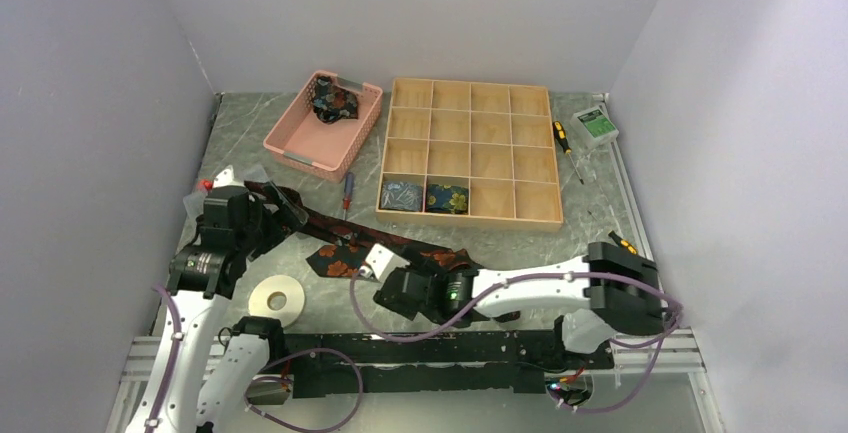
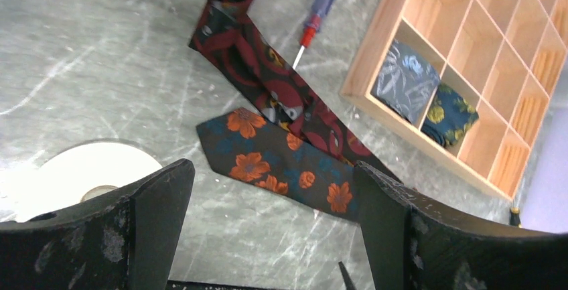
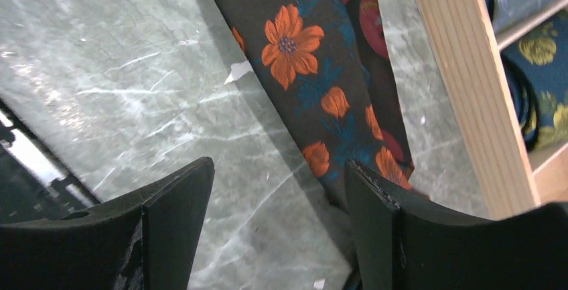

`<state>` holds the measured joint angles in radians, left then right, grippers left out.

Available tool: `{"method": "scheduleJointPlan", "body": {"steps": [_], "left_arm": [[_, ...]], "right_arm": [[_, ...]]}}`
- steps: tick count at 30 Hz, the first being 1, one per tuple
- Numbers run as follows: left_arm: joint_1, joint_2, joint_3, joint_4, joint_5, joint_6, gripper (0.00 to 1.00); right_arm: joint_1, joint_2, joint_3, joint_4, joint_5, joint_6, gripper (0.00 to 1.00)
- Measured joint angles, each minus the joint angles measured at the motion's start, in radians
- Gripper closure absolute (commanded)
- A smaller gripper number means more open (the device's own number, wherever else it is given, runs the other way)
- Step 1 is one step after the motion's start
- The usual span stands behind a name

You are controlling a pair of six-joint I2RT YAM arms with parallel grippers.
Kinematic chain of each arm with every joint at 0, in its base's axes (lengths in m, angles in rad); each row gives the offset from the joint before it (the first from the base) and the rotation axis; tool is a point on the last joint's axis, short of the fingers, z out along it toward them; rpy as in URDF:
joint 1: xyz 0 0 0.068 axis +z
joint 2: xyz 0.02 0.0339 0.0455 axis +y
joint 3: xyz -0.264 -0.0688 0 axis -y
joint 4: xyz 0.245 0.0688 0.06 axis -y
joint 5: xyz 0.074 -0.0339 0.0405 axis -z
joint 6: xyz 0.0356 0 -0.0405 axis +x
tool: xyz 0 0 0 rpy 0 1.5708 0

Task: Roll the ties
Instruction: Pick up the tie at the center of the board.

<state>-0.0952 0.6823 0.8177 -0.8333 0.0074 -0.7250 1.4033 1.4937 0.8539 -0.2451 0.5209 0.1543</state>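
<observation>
Both my end effectors are released and hold nothing. The left end effector [image 2: 271, 176] hangs with jaws wide apart over the desk [image 2: 100, 69], and the right end effector [image 3: 278, 169] is also spread, just above the flower tie [image 3: 295, 42]. This tie lies flat at the lower middle of the top view, with its pointed tip toward the left. The maroon tie [image 2: 268, 79] crosses it and touches it, I think from below. Two rolled ties [image 1: 405, 195] sit in the two leftmost cells of the bottom row of the box [image 1: 468, 82]. So I judge that I am starting the next tie and have no grasp yet. Next I must pinch one end of the flower tie, free it from the maroon tie, and roll it tightly.
</observation>
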Motion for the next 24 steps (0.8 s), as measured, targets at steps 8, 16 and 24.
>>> {"method": "scheduleJointPlan", "body": {"steps": [8,16,24], "left_arm": [[0.000,0.021,0.062,-0.050,-0.103,-0.011,0.06],[0.000,-0.001,0.062,-0.056,-0.110,-0.010,0.06],[0.000,-0.027,0.062,-0.071,-0.110,-0.009,0.06]], "right_arm": [[-0.024,0.240,0.125,0.082,0.012,-0.187,0.31],[-0.088,0.354,0.174,0.089,0.112,-0.202,0.63],[-0.097,0.267,0.126,0.059,0.120,-0.157,1.00]]}}
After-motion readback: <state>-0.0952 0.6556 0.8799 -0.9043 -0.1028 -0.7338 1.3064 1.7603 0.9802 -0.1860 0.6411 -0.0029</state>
